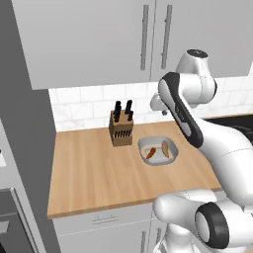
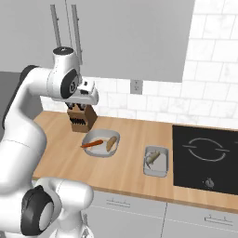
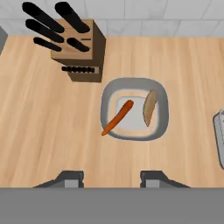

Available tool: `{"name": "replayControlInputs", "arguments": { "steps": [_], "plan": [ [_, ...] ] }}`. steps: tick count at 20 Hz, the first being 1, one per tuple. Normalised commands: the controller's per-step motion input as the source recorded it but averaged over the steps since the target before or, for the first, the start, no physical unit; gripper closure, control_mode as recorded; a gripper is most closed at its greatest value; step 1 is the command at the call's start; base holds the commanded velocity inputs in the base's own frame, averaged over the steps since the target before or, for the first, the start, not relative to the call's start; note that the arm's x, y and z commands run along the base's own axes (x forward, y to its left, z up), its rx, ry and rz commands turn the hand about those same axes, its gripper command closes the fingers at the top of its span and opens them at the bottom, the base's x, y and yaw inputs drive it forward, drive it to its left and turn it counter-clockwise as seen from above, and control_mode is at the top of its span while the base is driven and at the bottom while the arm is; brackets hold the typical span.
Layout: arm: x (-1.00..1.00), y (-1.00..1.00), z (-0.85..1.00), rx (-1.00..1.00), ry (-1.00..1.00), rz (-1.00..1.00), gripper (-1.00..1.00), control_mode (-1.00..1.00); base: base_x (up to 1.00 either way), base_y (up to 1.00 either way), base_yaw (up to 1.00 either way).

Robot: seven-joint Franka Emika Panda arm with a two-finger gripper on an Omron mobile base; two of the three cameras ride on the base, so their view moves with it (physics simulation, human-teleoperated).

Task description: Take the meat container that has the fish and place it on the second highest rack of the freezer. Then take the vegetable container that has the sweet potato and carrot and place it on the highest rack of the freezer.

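We see the hand (image 3: pixel 111 177) hovering over the light wooden counter (image 1: pixel 89 173), its two dark fingertips (image 3: pixel 72 177) spread wide apart and holding nothing. In the hand view, the round-cornered grey vegetable container (image 3: pixel 134 109) sits just above the fingertips, around 12 o'clock from them, flat on the counter. Inside it we note an orange carrot (image 3: pixel 118 117) lying diagonally on the left and a tan sweet potato (image 3: pixel 150 107) on the right, apart from each other. A brown wooden knife block with black handles (image 3: pixel 76 46) stands at 10 o'clock from that container, near it but not touching. In the right base view, the rectangular grey meat container (image 2: pixel 155 161) holding a fish (image 2: pixel 152 158) rests at about 4 o'clock from the vegetable container, beside a black cooktop (image 2: pixel 207 158). White upper cabinets (image 1: pixel 94 39) hang above.
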Motion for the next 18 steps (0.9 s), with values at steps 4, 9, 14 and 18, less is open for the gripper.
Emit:
{"name": "replayControlInputs", "arguments": {
  "steps": [4, 9, 14, 18],
  "plan": [
    [-0.12, -0.07, -0.27, 0.04, 0.01, -0.13, -1.00, -1.00, 0.00, 0.00, 0.00],
    [-0.46, -0.22, -0.73, 0.22, 0.00, -0.49, -1.00, -1.00, 0.00, 0.00, 0.00],
    [-0.39, -0.24, -0.88, 0.28, 0.00, -0.60, -1.00, -1.00, 0.00, 0.00, 0.00],
    [-0.29, -0.23, -0.86, 0.20, 0.02, -0.48, -1.00, -1.00, 0.00, 0.00, 0.00]
  ]
}}
